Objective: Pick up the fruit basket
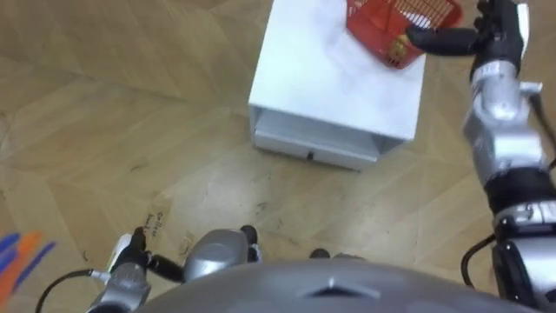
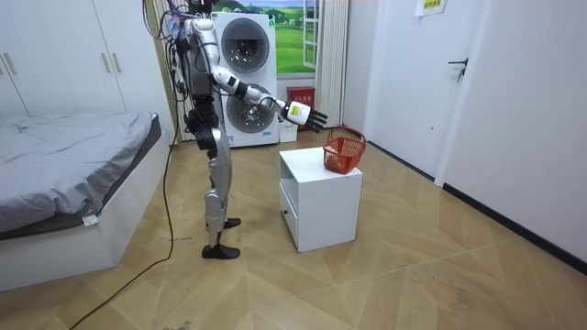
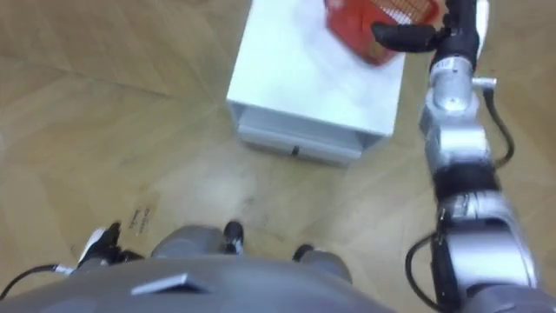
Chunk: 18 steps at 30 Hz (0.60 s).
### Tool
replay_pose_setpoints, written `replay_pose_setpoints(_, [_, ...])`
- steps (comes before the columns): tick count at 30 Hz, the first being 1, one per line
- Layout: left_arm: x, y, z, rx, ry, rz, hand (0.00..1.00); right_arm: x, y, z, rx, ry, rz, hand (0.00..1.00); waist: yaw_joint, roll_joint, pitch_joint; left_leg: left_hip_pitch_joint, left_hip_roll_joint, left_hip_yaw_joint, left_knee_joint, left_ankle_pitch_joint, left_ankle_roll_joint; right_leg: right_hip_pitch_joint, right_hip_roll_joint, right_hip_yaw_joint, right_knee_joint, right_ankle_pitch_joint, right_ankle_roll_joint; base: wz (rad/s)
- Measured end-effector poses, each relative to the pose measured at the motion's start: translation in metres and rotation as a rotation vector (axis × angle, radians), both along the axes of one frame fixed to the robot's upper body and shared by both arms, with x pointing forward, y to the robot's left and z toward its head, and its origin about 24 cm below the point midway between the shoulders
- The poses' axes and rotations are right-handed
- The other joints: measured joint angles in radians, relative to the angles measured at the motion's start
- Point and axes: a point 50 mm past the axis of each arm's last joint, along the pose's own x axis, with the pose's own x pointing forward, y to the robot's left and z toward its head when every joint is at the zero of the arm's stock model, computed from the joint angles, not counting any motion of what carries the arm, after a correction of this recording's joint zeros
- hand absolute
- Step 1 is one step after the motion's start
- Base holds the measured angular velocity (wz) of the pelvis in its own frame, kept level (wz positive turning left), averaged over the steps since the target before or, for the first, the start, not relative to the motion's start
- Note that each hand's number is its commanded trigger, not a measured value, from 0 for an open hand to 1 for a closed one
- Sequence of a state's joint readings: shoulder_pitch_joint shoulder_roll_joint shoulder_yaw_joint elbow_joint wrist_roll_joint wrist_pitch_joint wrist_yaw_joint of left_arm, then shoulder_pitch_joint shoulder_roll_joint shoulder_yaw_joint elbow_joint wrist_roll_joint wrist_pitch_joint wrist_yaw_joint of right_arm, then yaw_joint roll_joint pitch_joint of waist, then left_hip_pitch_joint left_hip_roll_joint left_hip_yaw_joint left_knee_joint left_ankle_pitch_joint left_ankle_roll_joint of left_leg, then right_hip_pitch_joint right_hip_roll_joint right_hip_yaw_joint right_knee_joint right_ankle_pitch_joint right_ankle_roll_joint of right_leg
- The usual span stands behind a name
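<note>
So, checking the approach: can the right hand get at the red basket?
Probably yes: the right hand is stretched out close to the red basket on the white cabinet, with nothing between them.

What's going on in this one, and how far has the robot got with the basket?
The robot stands beside a small white cabinet, and the red basket sits on top of it at the far corner. Its right hand is stretched out toward the basket with fingers straight and open, holding nothing. The left hand hangs low by its side. The basket rests on the cabinet, not yet lifted.
</note>
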<state>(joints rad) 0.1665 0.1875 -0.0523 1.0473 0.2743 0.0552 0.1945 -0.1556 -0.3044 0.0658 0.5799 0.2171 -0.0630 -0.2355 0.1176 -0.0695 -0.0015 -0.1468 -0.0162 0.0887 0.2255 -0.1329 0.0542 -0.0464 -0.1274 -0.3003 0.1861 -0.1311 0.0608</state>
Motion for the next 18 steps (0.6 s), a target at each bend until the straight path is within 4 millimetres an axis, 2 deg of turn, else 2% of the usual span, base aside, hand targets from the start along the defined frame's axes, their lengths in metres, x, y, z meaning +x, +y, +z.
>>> replay_pose_setpoints(2, [0.002, 0.000, 0.001, -0.001, -0.025, 0.013, 0.00, -0.013, 0.005, -0.012, -0.003, 0.044, 0.017, 0.00, -0.008, 0.008, 0.0052, 0.019, 0.006, 0.017, -0.005, -0.002, -0.003, 0.007, 0.006, 0.024, -0.001, 0.001, -0.002, -0.25])
replay_pose_setpoints(5, [0.002, -0.002, 0.000, -0.003, -0.031, 0.029, 0.00, -0.017, 0.007, -0.016, -0.021, 0.064, 0.045, 0.00, -0.032, 0.022, 0.0062, 0.026, 0.007, 0.022, -0.012, -0.004, -0.005, 0.006, 0.008, 0.034, 0.002, 0.002, -0.003, -0.14])
replay_pose_setpoints(7, [0.001, -0.002, 0.000, -0.003, -0.030, 0.030, 0.00, -0.017, 0.008, -0.017, -0.017, 0.066, 0.052, 0.00, -0.034, 0.024, 0.0055, 0.037, 0.009, 0.035, -0.014, -0.003, -0.006, 0.008, 0.010, 0.046, 0.002, 0.002, -0.003, -0.14])
replay_pose_setpoints(12, [0.001, -0.005, 0.001, -0.014, -0.046, 0.035, 0.00, -0.017, 0.015, -0.019, 0.009, 0.069, 0.068, 0.00, -0.055, 0.018, 0.0055, 0.054, 0.007, 0.041, -0.028, -0.003, -0.007, 0.019, 0.010, 0.050, -0.002, 0.002, -0.003, -0.03])
replay_pose_setpoints(18, [-0.008, -0.005, 0.000, -0.014, -0.035, 0.039, 0.00, -0.028, 0.020, -0.028, 0.041, 0.103, 0.097, 0.00, -0.058, 0.013, 0.0051, 0.100, 0.003, 0.041, -0.053, -0.004, -0.007, 0.061, 0.009, 0.050, -0.020, 0.001, -0.001, 0.00])
